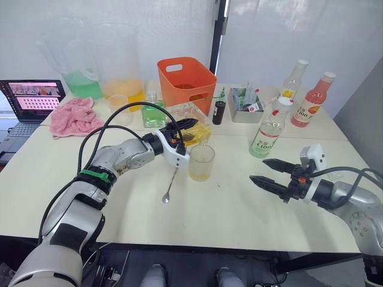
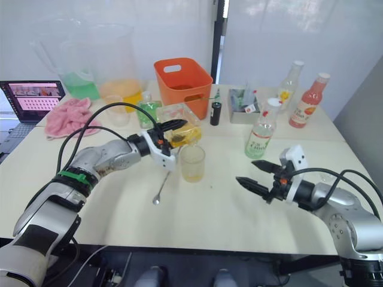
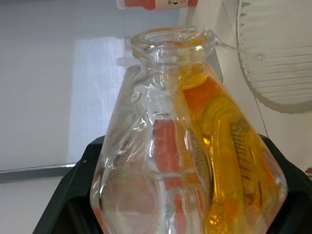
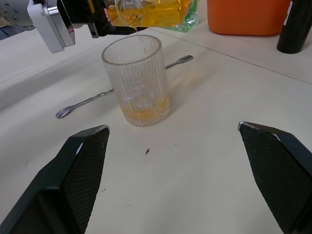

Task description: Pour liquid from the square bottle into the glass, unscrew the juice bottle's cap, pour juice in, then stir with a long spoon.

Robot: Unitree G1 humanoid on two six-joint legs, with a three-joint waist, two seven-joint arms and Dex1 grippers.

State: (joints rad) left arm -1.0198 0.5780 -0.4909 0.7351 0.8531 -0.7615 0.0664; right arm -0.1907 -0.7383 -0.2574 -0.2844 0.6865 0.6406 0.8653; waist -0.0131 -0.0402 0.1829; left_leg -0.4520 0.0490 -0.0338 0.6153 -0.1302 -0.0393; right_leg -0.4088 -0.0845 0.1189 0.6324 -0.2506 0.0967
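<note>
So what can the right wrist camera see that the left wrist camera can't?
Right wrist view: the right gripper, open and holding nothing, the whole glass with a little amber liquid at its bottom, the long spoon lying on the table behind it, and the orange basket.

Left wrist view: a close look at the square bottle's neck and mouth, plus part of a red-labelled bottle.

Both: the tipped square bottle of amber liquid and the ribbed glass.
</note>
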